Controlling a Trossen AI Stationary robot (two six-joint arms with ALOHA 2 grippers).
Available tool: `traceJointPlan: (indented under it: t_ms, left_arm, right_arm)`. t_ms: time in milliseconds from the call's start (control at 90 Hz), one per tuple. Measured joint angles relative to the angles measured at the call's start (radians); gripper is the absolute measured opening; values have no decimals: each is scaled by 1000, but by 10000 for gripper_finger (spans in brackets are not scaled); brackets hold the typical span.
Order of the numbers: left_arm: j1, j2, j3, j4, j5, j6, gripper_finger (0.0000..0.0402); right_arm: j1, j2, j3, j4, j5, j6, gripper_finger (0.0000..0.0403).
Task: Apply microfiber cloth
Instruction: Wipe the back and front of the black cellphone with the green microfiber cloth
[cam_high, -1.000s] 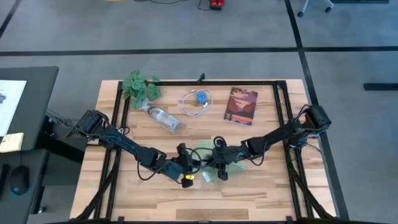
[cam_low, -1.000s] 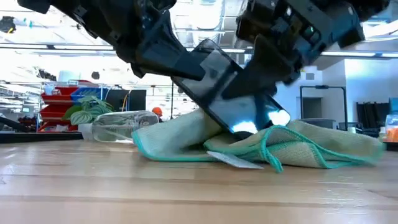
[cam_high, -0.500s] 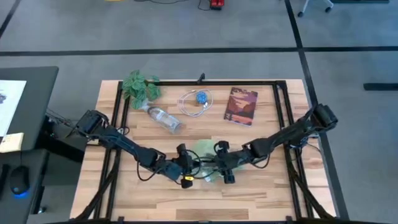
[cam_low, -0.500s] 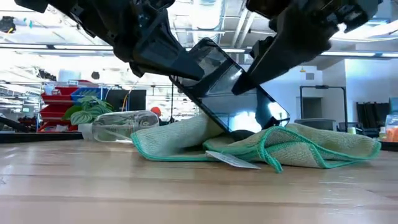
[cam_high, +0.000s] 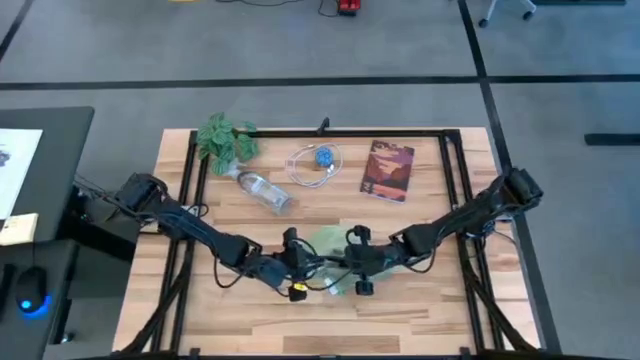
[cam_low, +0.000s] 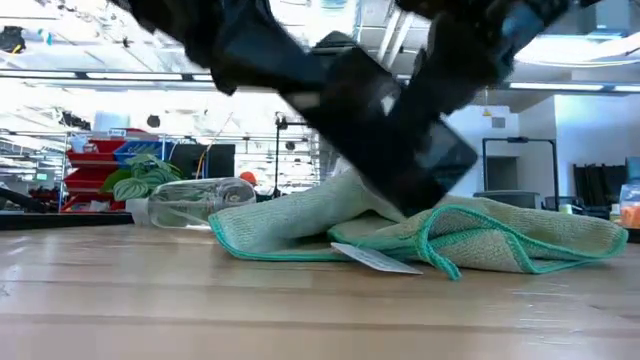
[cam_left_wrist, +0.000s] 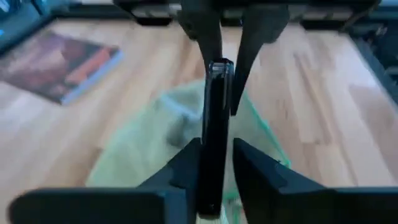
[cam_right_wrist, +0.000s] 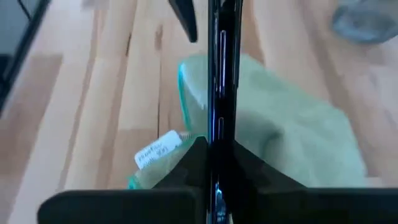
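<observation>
A clear plastic bottle (cam_high: 266, 190) lies on its side on the desk (cam_high: 420, 310) near a leafy plant (cam_high: 225, 138), its contents not discernible. The microfiber cloth (cam_low: 480, 238) lies crumpled at mid-desk directly under both claws: the left claw (cam_high: 298, 262) is open around one end and the right claw (cam_high: 352, 260) pinches the opposite end of a black phone (cam_low: 385, 130), held tilted above the cloth. A book (cam_high: 388, 170) and a coiled cable (cam_high: 315, 165) lie side by side toward the far edge, with bare wood along the near edge.

Plant (cam_high: 226, 136), bottle (cam_high: 264, 190), cable (cam_high: 315, 165) and book (cam_high: 388, 171) lie on the table (cam_high: 420, 310).
</observation>
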Motion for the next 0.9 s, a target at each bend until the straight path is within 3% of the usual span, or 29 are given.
traceJointPlan:
  t_ms: [256, 456, 622, 778, 900]
  left_arm:
    - [-4, -12, -1, -81, 32, -28, 165]
    - [-17, 83, -1, 17, 28, 125, 188]
    - [-1, 194, 2, 103, 19, 141, 204]
    - [5, 274, 75, -70, -142, 21, 197]
    - [4, 322, 170, -275, -199, 15, 153]
  right_arm:
    - [73, -173, -139, -15, 285, 200, 14]
    - [127, -287, -255, 22, 416, 337, 14]
    - [137, -298, -292, 51, 443, 379, 15]
    - [128, -279, -317, 67, 445, 426, 15]
    - [114, -248, -322, 121, 430, 426, 15]
